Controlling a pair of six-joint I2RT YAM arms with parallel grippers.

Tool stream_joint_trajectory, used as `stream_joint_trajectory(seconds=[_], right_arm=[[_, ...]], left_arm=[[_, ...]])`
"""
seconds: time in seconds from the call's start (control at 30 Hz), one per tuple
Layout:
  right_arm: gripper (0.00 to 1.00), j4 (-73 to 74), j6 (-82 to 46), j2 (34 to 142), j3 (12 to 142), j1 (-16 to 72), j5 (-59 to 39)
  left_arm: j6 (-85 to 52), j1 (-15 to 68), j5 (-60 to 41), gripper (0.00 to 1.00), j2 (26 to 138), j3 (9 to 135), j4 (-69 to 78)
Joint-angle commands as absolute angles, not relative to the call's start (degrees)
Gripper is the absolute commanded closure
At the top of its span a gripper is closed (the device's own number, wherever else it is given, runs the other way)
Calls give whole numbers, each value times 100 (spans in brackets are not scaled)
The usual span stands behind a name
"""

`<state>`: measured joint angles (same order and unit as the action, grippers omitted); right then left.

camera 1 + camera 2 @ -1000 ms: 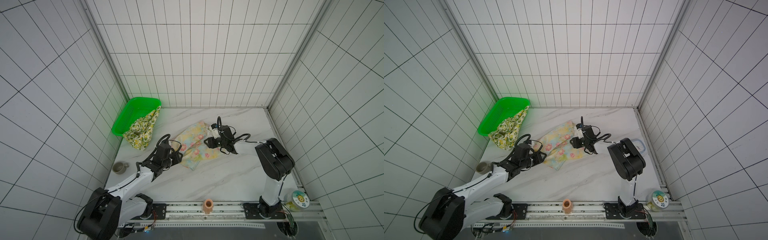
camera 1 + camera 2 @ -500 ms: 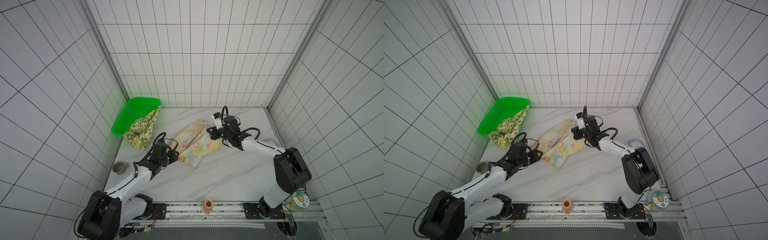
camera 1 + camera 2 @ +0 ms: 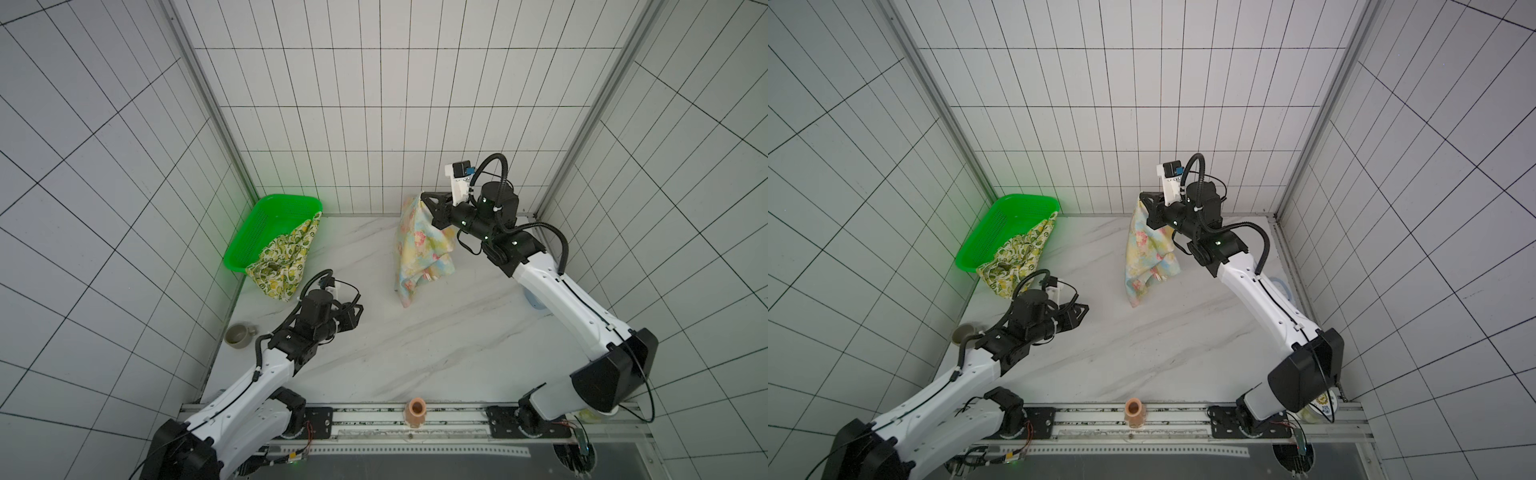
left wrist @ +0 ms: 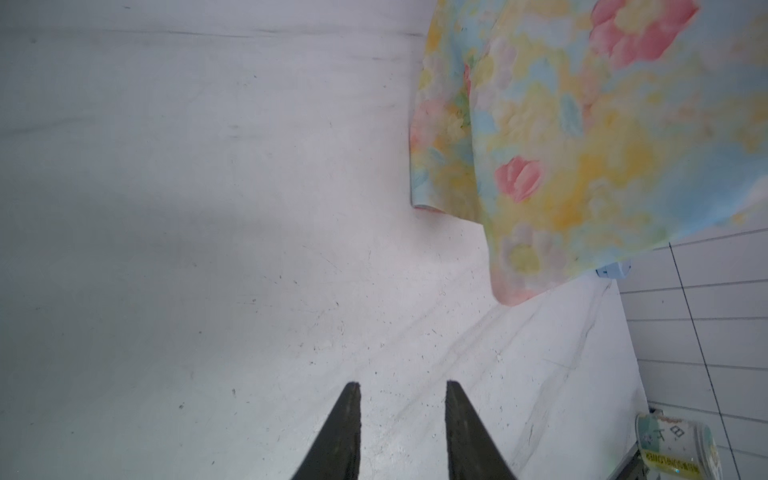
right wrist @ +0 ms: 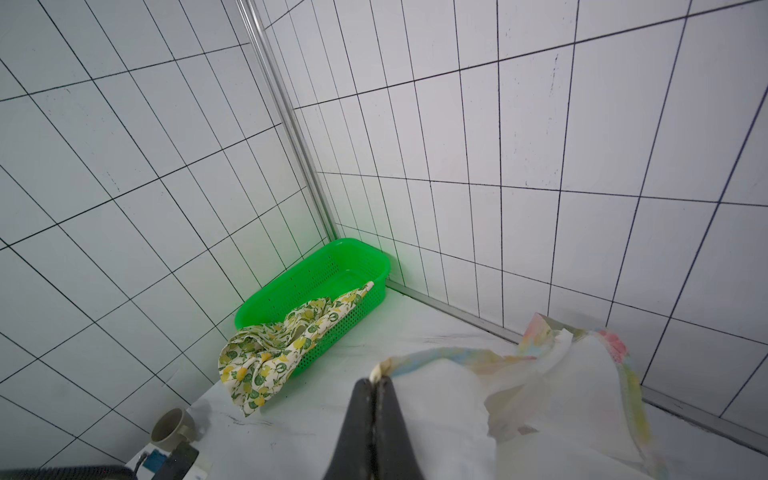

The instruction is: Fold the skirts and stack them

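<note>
Floral skirt point(image 3: 419, 245) hangs from fully closed right gripper point(image 3: 424, 199).

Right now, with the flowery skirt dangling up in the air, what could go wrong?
The right gripper pinches only a thin edge of the flowery skirt, so it could slip out and drop in a heap.
The skirt hangs bunched, and the left gripper is open and apart from it; laid down like this, it may land wrinkled.
The lemon skirt hangs half out of the green basket; tugging it might drag the basket.
</note>
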<state>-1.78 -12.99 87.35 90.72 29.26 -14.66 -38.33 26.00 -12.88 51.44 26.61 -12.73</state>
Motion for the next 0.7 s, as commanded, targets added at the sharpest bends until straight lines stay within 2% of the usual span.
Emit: stream_joint_trajectory(seconds=[0.0,0.17,0.3,0.4,0.47,0.57,0.67], right_arm=[[100,-574,-1317,8866,9882,3007,-1131],[100,-802,-1407,8830,10136,3235,-887],[100,-999,-1585,8756,10104,3412,-540],[100,-943,-1902,8752,9879,3402,-243],[100,-845,-1997,8784,9721,3402,-271],[100,-783,-2135,8904,9582,3308,-368],[100,-789,-2396,8940,9344,2969,-571]], left_arm=[[-3957,2820,-1657,67,5061,2571,-782],[-3993,3148,-2033,48,5425,2731,-47],[-3741,3247,-2520,40,6014,3029,387],[-3482,3305,-2940,38,6663,3317,488],[-3373,3336,-2858,37,7089,3479,482],[-3383,3324,-1886,44,7610,3771,24],[-3394,3257,-1185,67,8021,3923,-90]])
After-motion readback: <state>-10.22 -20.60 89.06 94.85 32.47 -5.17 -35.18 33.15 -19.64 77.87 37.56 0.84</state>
